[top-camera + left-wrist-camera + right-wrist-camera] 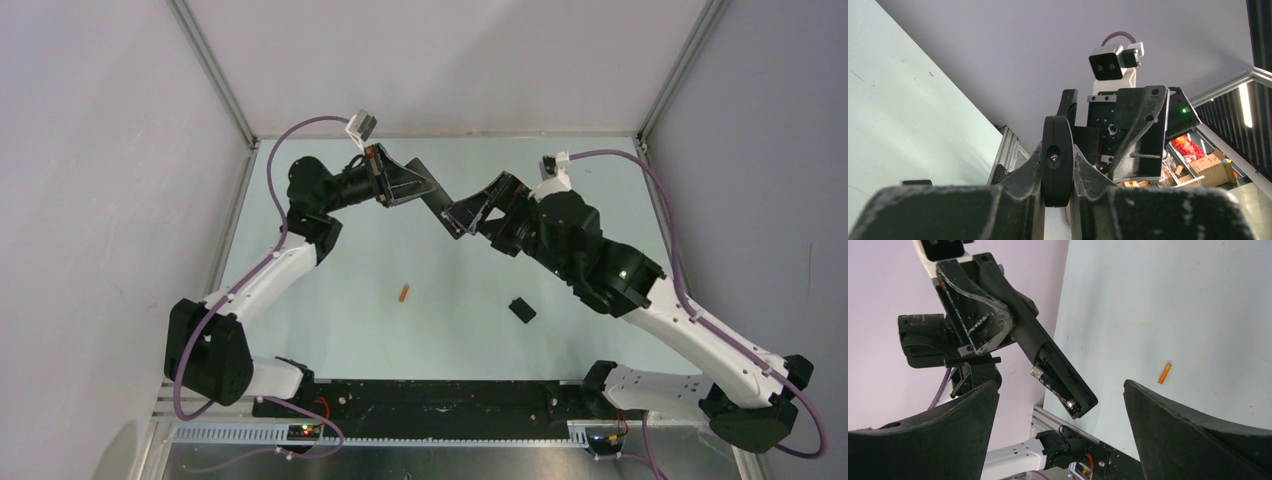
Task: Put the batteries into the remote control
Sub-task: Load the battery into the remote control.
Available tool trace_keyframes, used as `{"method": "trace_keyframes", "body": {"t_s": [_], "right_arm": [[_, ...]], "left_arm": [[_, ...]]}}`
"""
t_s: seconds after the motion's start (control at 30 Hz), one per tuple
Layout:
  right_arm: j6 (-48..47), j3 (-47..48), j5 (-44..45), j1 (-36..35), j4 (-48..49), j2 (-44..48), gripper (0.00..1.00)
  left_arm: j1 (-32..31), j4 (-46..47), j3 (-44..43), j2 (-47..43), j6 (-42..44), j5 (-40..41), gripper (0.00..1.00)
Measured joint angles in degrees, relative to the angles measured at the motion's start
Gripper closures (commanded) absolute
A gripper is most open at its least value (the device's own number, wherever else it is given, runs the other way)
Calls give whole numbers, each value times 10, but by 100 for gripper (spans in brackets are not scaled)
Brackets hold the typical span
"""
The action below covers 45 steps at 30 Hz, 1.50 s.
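Mid-table [450, 330] open; only orange battery [404, 293] & black cover [521, 310] in way.

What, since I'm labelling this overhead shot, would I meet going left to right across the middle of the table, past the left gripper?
orange battery → remote control → right gripper → black cover piece

Remote control [1067, 374] upper end hidden inside left fingers [979, 304].
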<state>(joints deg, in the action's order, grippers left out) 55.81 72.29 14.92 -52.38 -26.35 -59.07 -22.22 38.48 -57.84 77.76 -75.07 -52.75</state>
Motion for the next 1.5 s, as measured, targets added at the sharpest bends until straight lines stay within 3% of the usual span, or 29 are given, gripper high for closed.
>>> {"method": "trace_keyframes", "body": {"t_s": [0.27, 0.57, 0.83, 1.17, 1.5], "right_arm": [[70, -4, -27, 0, 5, -27, 0], [96, -19, -39, 7, 29, -33, 17], [118, -31, -54, 24, 45, -34, 15], [125, -31, -78, 33, 54, -50, 22], [127, -31, -98, 37, 53, -53, 39]], "left_arm": [[0, 0, 0, 0, 0, 0, 100], [0, 0, 0, 0, 0, 0, 100], [0, 0, 1, 0, 0, 0, 100], [0, 0, 17, -4, 0, 2, 100], [0, 0, 17, -7, 0, 11, 100]]}}
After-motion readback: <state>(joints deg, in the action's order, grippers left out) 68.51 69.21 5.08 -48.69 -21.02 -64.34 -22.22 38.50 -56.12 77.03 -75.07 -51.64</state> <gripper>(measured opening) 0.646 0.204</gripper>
